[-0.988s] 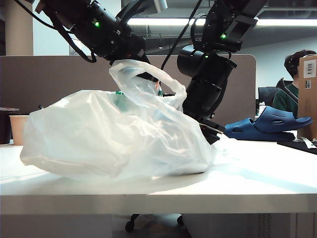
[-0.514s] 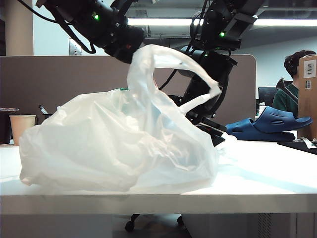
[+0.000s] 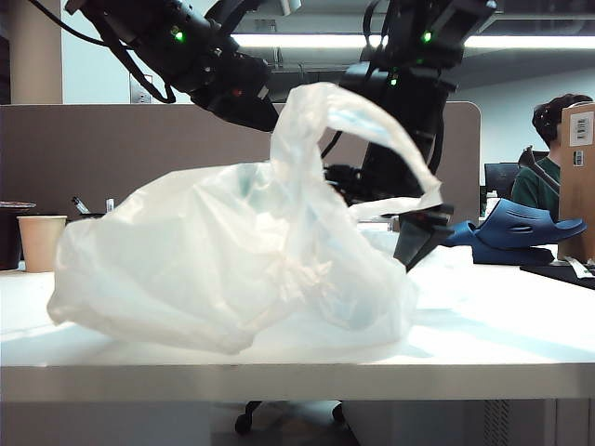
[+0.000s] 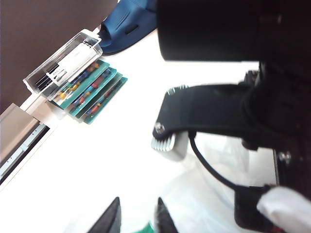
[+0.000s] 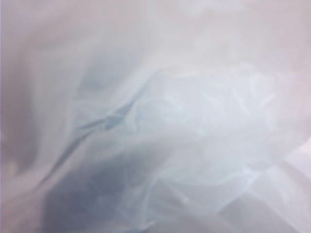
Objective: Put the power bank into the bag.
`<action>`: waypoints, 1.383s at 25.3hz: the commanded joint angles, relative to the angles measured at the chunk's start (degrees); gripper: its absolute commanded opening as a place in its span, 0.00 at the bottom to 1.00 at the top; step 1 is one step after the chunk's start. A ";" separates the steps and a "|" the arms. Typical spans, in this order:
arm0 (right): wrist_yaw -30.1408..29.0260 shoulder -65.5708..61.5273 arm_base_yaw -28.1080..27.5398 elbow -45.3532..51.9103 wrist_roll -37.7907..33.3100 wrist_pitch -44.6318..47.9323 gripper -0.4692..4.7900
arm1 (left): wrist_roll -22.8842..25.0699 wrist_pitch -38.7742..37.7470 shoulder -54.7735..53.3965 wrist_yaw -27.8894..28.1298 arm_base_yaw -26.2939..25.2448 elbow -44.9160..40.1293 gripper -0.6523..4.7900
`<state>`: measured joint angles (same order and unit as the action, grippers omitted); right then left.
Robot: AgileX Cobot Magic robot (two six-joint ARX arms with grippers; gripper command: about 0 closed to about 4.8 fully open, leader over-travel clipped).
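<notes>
The bag point(image 3: 214, 269) is a big translucent white heap on the table, with one handle loop standing up and draped over my right arm. My left gripper point(image 3: 263, 110) hangs by the bag's raised top edge. In the left wrist view its tips point(image 4: 137, 213) stand a little apart, with bag point(image 4: 204, 204) film and a green print between them. My right gripper point(image 3: 418, 242) points down at the bag's right side, and only one dark finger shows. The right wrist view is filled with bag point(image 5: 184, 126) film. The power bank is hidden.
Dark blue sandals point(image 3: 511, 232) lie on the table at the right, behind the bag. A paper cup point(image 3: 42, 242) stands at the far left. A clear case point(image 4: 63, 63) and green circuit boards point(image 4: 95, 92) lie near the sandals point(image 4: 126, 24). A person point(image 3: 553, 158) sits behind a cardboard box point(image 3: 578, 177).
The bag's handle loop has risen and stretched to the right over my right arm. The right arm has lifted, and its finger has come out beside the bag. The left gripper has barely moved.
</notes>
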<state>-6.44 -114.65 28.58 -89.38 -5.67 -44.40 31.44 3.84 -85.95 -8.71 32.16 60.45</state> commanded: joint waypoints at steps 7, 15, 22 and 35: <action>6.71 1.38 -1.44 -0.07 1.18 -4.46 1.00 | -0.02 0.48 0.74 0.15 -0.13 0.09 0.28; 6.95 4.63 -4.48 -0.09 1.22 -4.66 1.00 | -0.02 0.48 3.21 2.08 -0.15 0.11 0.28; 8.26 8.20 -6.86 -0.07 1.42 -4.79 1.00 | 0.00 0.00 4.70 2.95 -0.15 0.15 0.28; 9.53 12.63 -10.08 -0.09 1.44 -4.81 1.00 | 0.00 -1.20 11.32 5.05 -0.17 0.15 0.28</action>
<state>2.63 -102.87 18.65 -89.36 -4.40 -49.89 31.44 2.63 -75.31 -3.88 31.97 60.47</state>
